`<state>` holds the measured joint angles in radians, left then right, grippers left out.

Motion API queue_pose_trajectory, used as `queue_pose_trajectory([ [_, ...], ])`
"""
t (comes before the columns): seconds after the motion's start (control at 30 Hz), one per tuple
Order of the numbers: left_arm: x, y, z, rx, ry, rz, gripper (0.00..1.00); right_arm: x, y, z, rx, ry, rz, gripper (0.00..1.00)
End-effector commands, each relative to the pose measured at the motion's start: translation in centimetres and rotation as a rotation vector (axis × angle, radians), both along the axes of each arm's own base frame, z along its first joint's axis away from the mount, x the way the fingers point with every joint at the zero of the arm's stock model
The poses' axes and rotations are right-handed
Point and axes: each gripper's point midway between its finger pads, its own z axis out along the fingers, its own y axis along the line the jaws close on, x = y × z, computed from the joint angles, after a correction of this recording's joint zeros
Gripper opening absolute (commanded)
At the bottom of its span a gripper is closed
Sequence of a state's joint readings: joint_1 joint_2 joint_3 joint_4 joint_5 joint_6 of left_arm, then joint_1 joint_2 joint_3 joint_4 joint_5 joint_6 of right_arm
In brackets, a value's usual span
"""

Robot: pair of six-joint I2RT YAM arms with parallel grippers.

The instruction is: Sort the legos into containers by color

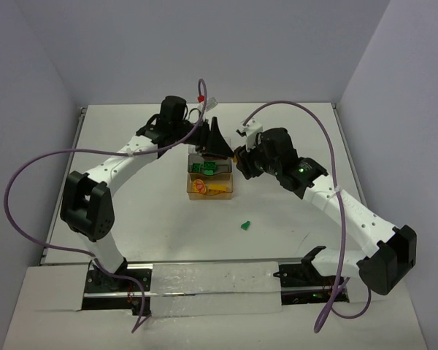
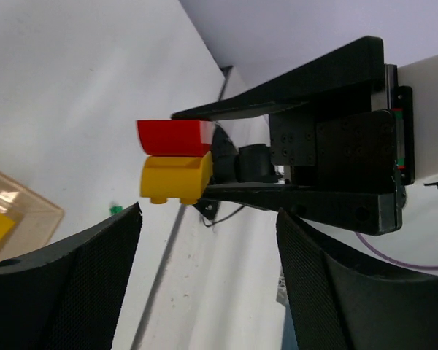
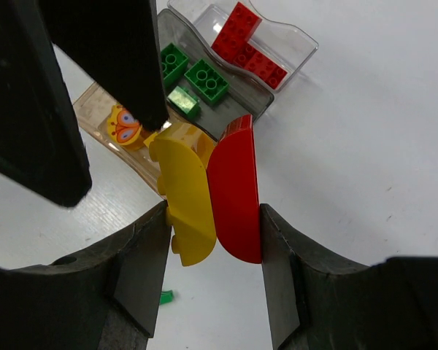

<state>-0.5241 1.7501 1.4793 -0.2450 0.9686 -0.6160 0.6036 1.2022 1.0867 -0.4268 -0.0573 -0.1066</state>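
Two-colour curved plastic lego stack point(image 3: 204, 197): one half red, the other yellow; right gripper point(image 3: 212, 219) is matte black. Clear rectangular plastic tray point(image 3: 296, 44) has red bricks point(image 3: 244, 40), the smoky grey translucent tray point(image 3: 223, 120) green bricks point(image 3: 204, 79), and the amber translucent tray point(image 3: 95, 109) a yellow piece with an orange butterfly print point(image 3: 125, 125). One small green plastic brick point(image 1: 244, 226) sits on the white table point(image 1: 168, 233).

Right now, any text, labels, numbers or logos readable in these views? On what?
No readable words or numbers in any view.
Orange piece in the amber tray: butterfly picture only, no text.
Studs on the green bricks and the red-yellow stack in the right claw: any embossing too small to read.
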Motion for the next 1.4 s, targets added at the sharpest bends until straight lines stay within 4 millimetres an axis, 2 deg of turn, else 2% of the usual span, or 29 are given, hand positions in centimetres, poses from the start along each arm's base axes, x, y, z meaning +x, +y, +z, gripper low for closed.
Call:
queue_pose_trajectory([
  [0.0, -1.7, -1.2, 0.8, -0.095, 0.067, -0.099, 0.79, 1.1, 1.0, 3.2, 0.029, -0.096, 0.005, 0.00],
  [0.47, -1.3, -1.6, -0.6, -0.062, 0.070, -0.084, 0.74, 0.2, 1.5, 3.5, 0.032, -0.093, 0.041, 0.00],
  [0.73, -1.4, -1.8, -0.6, -0.077, 0.089, -0.092, 0.62, 0.0, 1.7, 4.0, 0.043, -0.098, 0.051, 0.00],
  [0.8, -1.5, -1.8, -0.7, -0.082, 0.099, -0.097, 0.56, 0.0, 1.7, 4.2, 0.045, -0.100, 0.050, 0.00],
  [1.0, -1.5, -1.7, -1.4, -0.078, 0.116, -0.095, 0.52, -0.5, 2.3, 4.3, 0.056, -0.090, 0.086, 0.00],
  [1.37, -1.0, -1.4, -1.5, -0.101, 0.133, -0.083, 0.48, -1.1, 2.7, 4.4, 0.063, -0.081, 0.123, 0.00],
])
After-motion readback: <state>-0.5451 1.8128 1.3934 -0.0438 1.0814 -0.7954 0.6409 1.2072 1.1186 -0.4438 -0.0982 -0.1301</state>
